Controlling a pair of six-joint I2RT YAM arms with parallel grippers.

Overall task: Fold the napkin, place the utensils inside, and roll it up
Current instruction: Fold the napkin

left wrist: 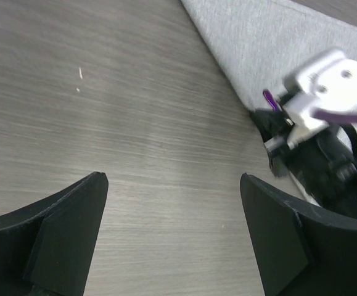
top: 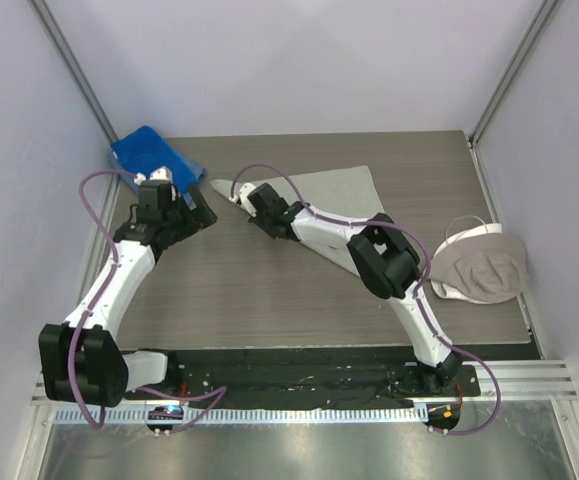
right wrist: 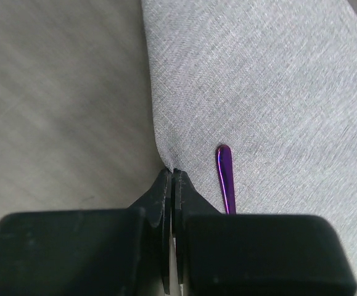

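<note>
Where the napkin [right wrist: 277, 92] narrows to its left corner, a little left of the table's [top: 269, 300] middle, I have the right gripper [right wrist: 172, 176] with its jaws pressed together on the fabric's edge. The weave puckers slightly at the tips. From above, the napkin lies flat as a rough triangle with its point toward the left, and the right arm reaches across it.

The spoon [right wrist: 225, 179] rests on the napkin just beside the right gripper's fingers. Its rounded purple end points away from the gripper, and the rest is hidden under the gripper body.

My left gripper [left wrist: 173, 185] hangs over bare wood just left of the napkin's corner, close to the right gripper. Its jaws stand wide apart with nothing between them. Its pads do not touch the table.

A blue towel [top: 154, 155] is bunched in the far left corner, just behind the left gripper. A beige cloth [top: 484, 265] with a white rim sits at the right edge, well apart from the napkin.
</note>
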